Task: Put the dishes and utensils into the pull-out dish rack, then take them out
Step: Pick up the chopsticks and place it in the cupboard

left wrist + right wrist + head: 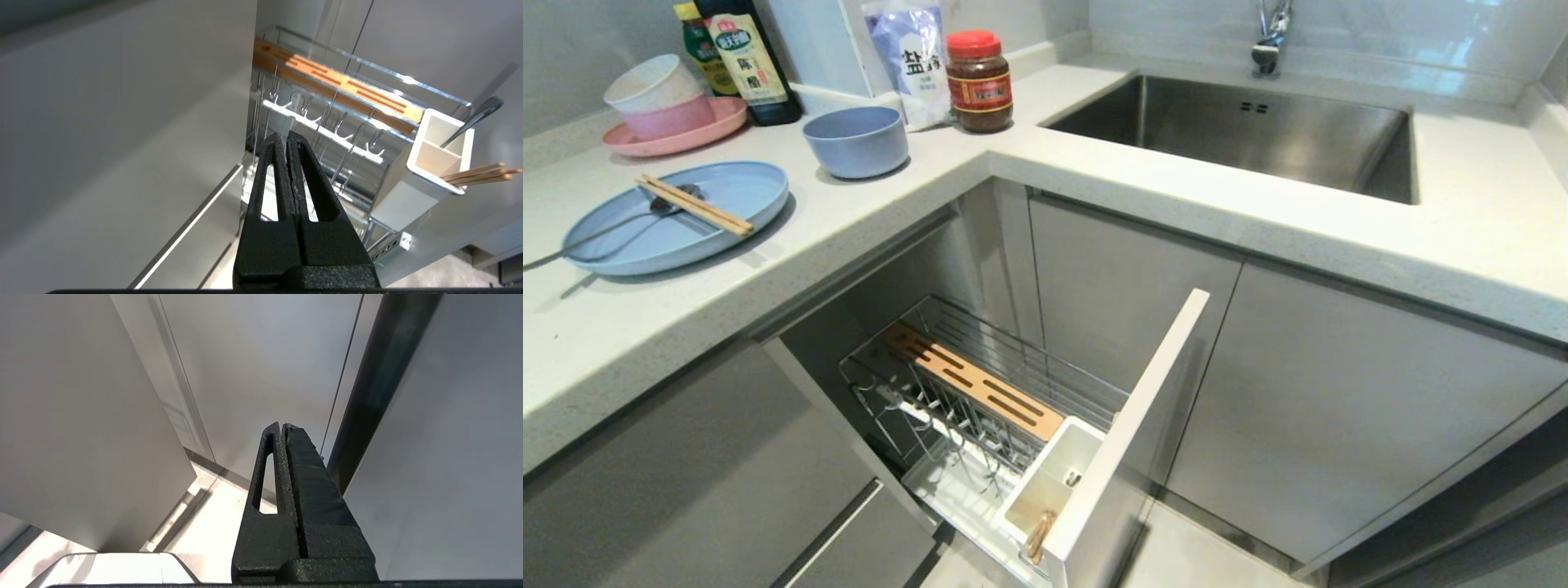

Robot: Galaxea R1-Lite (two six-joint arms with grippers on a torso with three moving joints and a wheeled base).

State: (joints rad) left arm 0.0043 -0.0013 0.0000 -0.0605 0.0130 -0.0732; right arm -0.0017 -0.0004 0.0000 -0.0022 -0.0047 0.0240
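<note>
The pull-out dish rack (980, 408) stood drawn out of the cabinet in the lower centre of the head view, its pale grey front panel (1131, 425) angled toward the lower right. Its slotted wooden strip (970, 380) ran along the far side of the chrome wires, with the upright prongs (939, 416) on the near side of it. The white cutlery cup (1049, 478) sat against the front panel; in the left wrist view it (425, 179) held several more chopsticks (482, 173) and a dark-handled utensil (476, 118).

In the left part of the head view, on the countertop (1094, 188), lay the light blue oval plate (674, 216). The wooden chopsticks (694, 204) rested across it, and the silver spoon (613, 229) lay on it with its handle running off the plate's left rim. The blue-grey bowl (856, 140) stood upright just right of and beyond the plate.

The left gripper (286, 141) hung beside the rack in its wrist view, fingers pressed together on nothing. The right gripper (282, 426) pointed at plain cabinet fronts, fingers likewise together and empty. Neither arm appeared in the head view.

At upper left sat a pink plate (645, 139) carrying stacked pink and white bowls (658, 98), with two sauce bottles (739, 57), a salt bag (915, 61) and a red-lidded jar (978, 82) behind. The steel sink (1241, 135) filled the upper right, a tap (1270, 37) above it.
</note>
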